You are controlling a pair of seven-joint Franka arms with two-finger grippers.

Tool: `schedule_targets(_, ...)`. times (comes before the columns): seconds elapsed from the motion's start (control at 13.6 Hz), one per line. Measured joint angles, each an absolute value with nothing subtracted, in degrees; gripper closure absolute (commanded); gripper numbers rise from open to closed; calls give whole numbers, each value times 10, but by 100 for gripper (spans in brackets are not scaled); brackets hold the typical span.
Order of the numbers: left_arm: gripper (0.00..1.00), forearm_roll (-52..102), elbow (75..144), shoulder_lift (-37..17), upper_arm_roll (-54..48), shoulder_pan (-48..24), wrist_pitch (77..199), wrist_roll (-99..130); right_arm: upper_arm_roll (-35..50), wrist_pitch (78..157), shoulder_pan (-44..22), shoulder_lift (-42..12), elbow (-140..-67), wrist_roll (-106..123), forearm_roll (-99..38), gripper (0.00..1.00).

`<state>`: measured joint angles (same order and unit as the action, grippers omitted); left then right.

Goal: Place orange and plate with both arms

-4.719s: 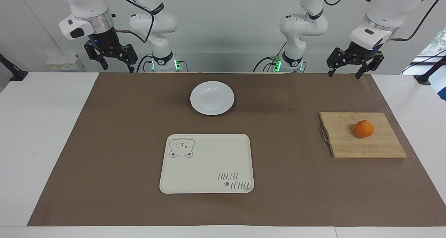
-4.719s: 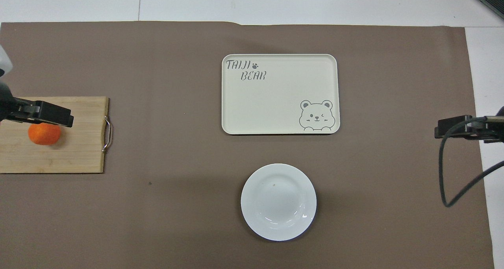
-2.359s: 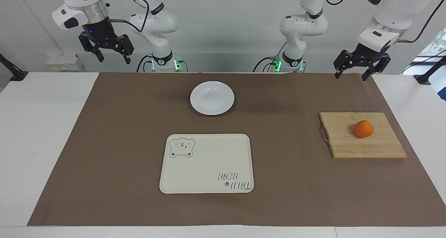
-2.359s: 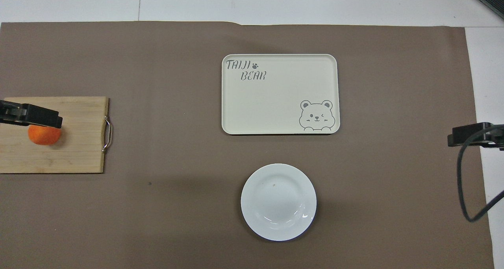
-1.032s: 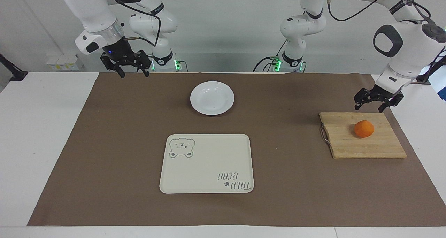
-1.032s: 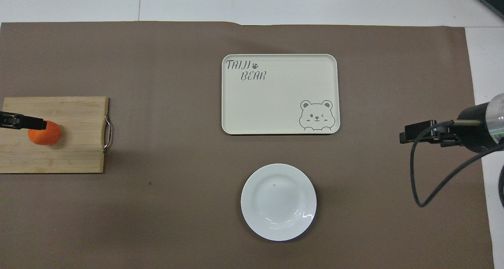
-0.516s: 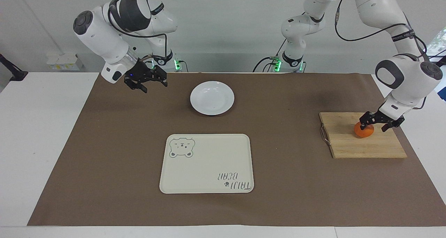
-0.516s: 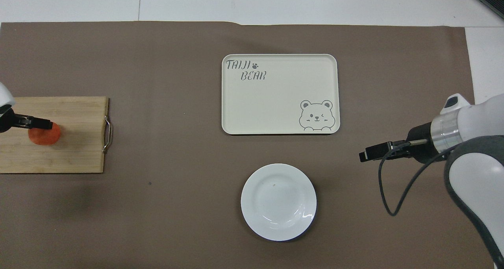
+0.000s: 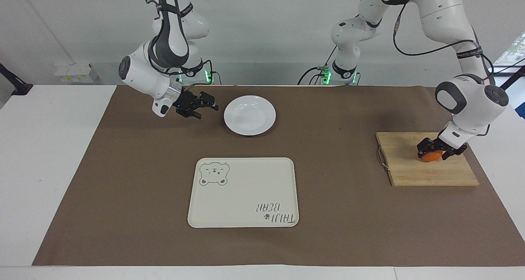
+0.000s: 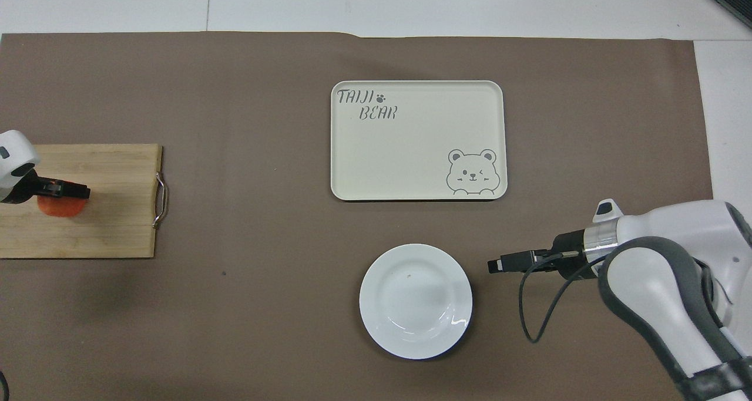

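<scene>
The plate is the thing closest to the robots. It is round and white and sits flat on the brown mat, about midway between the two arms. The right arm comes down from its base, bends at a big white elbow, and then slants steeply down over the mat. Its wrist is turned sideways so the right gripper points at the plate from the right arm's end of the table. The gripper is just beside the plate's rim and does not touch it. Its two fingers are spread apart and hold nothing. A black cable loops down from the wrist. A little farther from the robots, at the left arm's end of the table, there is a wooden board with a metal handle. The orange sits on this board. The left arm goes up high, bends over, and comes down steeply onto the board. The left gripper is right on top of the orange with a black finger on each side, so only the bottom of the fruit shows. I cannot tell if the fingers are squeezing it or just sitting around it. Farthest from the robots is the cream tray with a bear face and letters on it. It lies flat in the middle of the mat, straight out from the plate.
</scene>
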<state>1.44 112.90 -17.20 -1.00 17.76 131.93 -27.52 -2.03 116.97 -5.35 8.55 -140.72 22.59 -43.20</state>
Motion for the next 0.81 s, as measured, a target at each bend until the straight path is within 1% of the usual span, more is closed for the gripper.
schedule_targets(0.07,66,15,1129,-172,-10,178,1317,-274,-20,1180,-55,89,-1429,239,-454,0)
schedule_targets(0.15,92,16,1129,-171,-10,178,1314,-272,-20,1187,-56,92,-1448,252,-476,0)
schedule_targets(0.22,100,16,1129,-170,-10,178,1310,-270,-20,1193,-57,94,-1463,258,-498,0)
schedule_targets(0.52,100,16,1128,-148,-21,166,1303,-260,-21,1222,-63,93,-1513,304,-585,0)
schedule_targets(0.66,100,17,1128,-129,-25,127,1293,-226,-20,1243,-81,91,-1529,322,-620,0)
schedule_targets(0.81,100,17,1128,-114,-28,70,1271,-184,-20,1255,-97,90,-1534,322,-640,0)
